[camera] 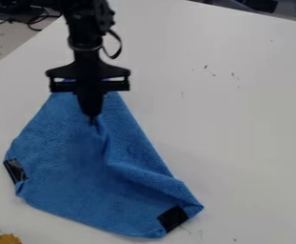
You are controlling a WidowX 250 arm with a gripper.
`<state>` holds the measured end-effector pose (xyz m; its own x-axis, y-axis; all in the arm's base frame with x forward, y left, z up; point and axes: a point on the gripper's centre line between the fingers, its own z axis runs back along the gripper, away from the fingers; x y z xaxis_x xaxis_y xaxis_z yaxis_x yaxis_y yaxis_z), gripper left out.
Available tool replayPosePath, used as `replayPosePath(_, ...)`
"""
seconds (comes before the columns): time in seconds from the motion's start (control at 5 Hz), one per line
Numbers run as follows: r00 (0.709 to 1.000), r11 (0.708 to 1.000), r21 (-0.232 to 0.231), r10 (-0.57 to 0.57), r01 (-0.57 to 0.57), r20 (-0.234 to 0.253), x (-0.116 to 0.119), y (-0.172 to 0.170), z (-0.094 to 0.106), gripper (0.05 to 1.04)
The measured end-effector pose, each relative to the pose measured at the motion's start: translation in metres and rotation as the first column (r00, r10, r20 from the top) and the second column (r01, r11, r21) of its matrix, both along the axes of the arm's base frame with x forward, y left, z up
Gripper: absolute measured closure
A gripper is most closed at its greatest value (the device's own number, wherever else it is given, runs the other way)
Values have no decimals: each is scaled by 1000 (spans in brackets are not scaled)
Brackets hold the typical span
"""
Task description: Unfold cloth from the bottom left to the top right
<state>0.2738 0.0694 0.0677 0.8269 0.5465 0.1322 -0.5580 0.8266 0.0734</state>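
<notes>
I've got the gripper (92, 120) over the upper part of the blue cloth (74, 157), its fingers drawn together on a small pinch of fabric, where a crease starts and runs down. The cloth lies rumpled on the left and lower part of the white desk (239, 133), one black patch (14, 170) at its left edge, another (173, 218) near its lower right corner (handy landmarks from my seat).
</notes>
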Motion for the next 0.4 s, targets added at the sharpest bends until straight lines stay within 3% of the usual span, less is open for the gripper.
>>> replayPosePath(0.2, 999, 999, 2, -50, 50, -4, 24, -24, 7, 1025)
replayPosePath(0.4, 992, 993, 9, -120, 121, -38, 57, -52, 9, 1025)
